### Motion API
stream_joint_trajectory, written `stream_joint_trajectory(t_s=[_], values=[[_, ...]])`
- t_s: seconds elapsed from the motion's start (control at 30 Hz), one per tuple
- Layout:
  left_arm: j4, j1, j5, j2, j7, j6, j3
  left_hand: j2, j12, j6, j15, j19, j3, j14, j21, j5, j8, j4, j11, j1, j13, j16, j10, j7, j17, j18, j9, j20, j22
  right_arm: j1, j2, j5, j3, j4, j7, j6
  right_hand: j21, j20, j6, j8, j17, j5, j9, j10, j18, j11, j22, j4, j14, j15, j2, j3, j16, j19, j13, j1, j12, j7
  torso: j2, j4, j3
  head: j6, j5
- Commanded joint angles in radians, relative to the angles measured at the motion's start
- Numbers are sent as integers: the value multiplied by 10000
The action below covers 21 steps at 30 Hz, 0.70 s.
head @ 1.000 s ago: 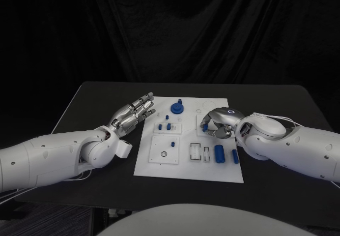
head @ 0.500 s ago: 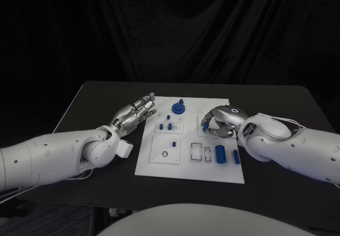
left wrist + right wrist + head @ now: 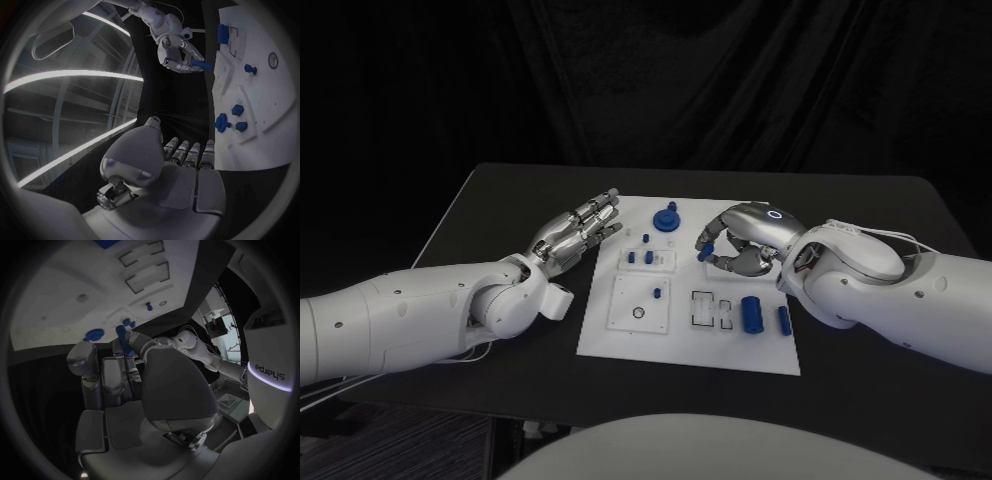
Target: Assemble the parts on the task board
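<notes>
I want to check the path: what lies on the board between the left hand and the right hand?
In the head view, between the left hand and the right hand, small blue pegs and a round blue part stand on the task board.

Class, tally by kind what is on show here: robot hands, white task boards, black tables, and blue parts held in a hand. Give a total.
Robot hands: 2 (left hand, right hand)
Task board: 1
Table: 1
Held blue part: 1
Total: 5
</notes>
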Motion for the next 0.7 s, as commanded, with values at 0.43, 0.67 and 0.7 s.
stream_joint_trajectory(t_s=[0.43,0.67,0.7], values=[[28,-37,0,-28,1212,65,7,-25,-61,65,-196,-11,34,-3,29,41,45,69,87,77,-11,-36,-38,197,-15,289,16,-36,-26,-270,1520,-1405,-34,72,3,1431,289,-16,31,53,213,-50,237,146,-239,2,1234,29,184,-13,-62,-156,138,199,-35,-187,-172,-45,7,21,-5,-2,297],[15,-51,1,-51,1201,107,7,-2,-64,74,-175,-6,52,-3,32,51,47,71,55,87,-13,-36,-50,245,-15,300,17,-17,-15,-497,2298,-2045,-35,-482,46,1788,307,-20,43,64,193,42,293,168,-244,-1,1237,40,179,-15,-89,-189,121,211,-48,-229,-248,-62,10,12,-14,-2,383],[7,-57,1,-44,1211,120,7,-1,-64,78,-173,-6,53,-3,32,51,48,71,51,87,-14,-36,-50,250,-15,301,18,-15,-15,-522,2404,-2106,-35,-571,37,1850,290,-20,43,64,168,45,295,168,-241,-1,1233,40,171,-15,-90,-191,109,205,-49,-231,-252,-63,15,13,-15,-2,375]])
